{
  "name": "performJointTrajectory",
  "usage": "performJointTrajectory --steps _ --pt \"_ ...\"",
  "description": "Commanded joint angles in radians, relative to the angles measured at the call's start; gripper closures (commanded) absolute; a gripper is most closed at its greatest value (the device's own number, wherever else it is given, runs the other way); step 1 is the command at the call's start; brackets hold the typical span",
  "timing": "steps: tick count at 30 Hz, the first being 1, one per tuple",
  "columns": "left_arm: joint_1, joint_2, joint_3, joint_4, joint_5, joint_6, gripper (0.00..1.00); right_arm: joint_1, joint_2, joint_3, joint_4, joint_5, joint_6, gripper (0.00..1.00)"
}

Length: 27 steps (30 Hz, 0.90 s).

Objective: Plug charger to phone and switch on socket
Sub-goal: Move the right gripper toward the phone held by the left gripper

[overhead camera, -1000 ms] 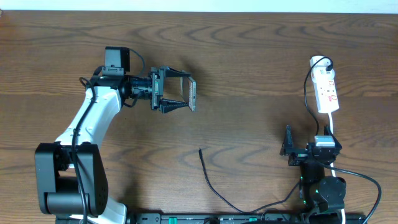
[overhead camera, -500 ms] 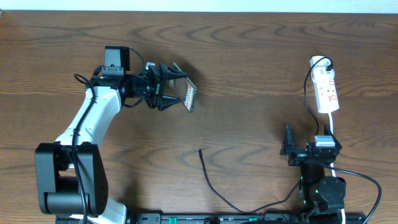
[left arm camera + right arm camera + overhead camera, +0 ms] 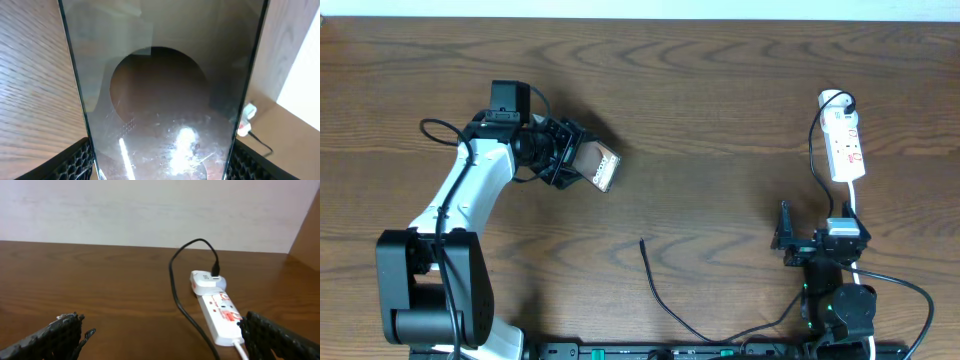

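Overhead, we see our left tool (image 3: 578,163) clamped on the phone (image 3: 602,168), at upper left; our right tool (image 3: 784,238) gapes empty near the socket (image 3: 846,150); charger (image 3: 658,292) tip lies loose on the surface (image 3: 720,100) between them

A dark brown wooden table (image 3: 720,100) with wavy, flowing grain fills the view from above. Along its far edge rises a plain wall (image 3: 150,210) — pale off-white. The light is soft and even, leaving a faint sheen on the wood.
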Motion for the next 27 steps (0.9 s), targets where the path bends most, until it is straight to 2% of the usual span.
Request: performJointTrajectory --steps 1,6,10,14,15,20,27 --pt "0.005 -0.032 0.025 -0.016 -0.036 0.016 0.93 -0.005 -0.006 -0.002 0.0 0.039 -0.001 0.01" --pt "0.005 -0.031 0.025 -0.029 -0.036 0.016 0.93 -0.005 -0.006 -0.002 -0.001 -0.006 0.0 0.01" --pt "0.005 -0.031 0.025 -0.029 -0.036 0.014 0.92 -0.005 -0.006 0.002 0.247 -0.144 0.01 0.01" --pt "0.005 -0.031 0.025 -0.026 -0.036 -0.049 0.93 -0.005 0.033 0.083 0.232 -0.233 0.275 0.01" --pt "0.005 -0.031 0.025 -0.023 -0.036 -0.059 0.93 -0.005 0.057 0.108 0.22 -0.272 0.294 0.01" --pt "0.005 -0.031 0.025 -0.013 -0.036 -0.083 0.93 -0.005 0.305 0.327 0.073 -0.425 0.341 0.01" --pt "0.005 -0.032 0.025 -0.013 -0.037 -0.119 0.93 -0.005 0.875 0.76 -0.221 -0.668 0.349 0.01"
